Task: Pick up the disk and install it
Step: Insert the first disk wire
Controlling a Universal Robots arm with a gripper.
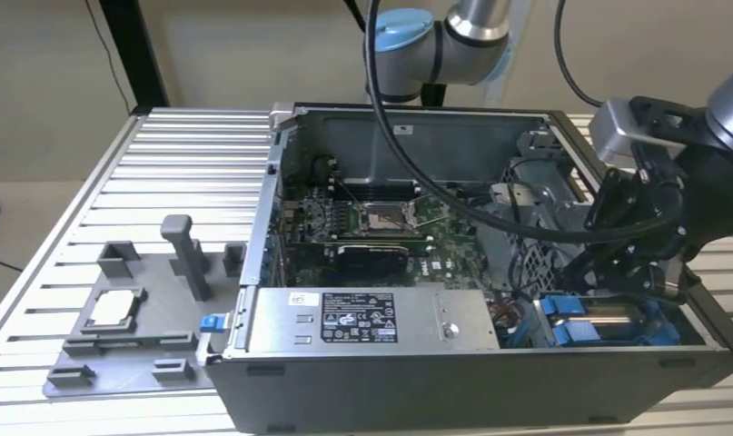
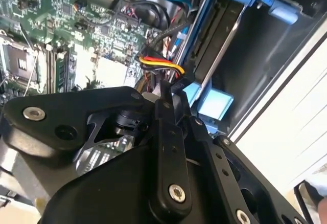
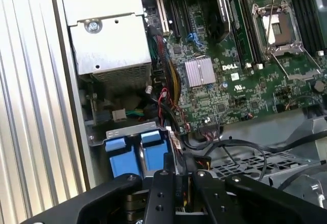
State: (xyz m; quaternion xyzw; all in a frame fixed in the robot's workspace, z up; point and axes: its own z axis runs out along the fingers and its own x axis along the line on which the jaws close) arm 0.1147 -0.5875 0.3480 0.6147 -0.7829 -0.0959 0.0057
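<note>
So the hand [image 1: 606,280] is down inside the open PC case [image 1: 463,386], right over the drive bay in the corner at the exterior view's lower right. The disk [image 1: 575,327] sits in that bay in its blue carrier, just beside the big silver box [image 1: 341,318]. In both wrist views the blue tabs sit right past the hand's tip. Honestly can't tell if the hand is spread or pinching anything; a wired connector [image 2: 171,75] sits right at it. The case is on the slatted counter [image 1: 160,163].
</note>
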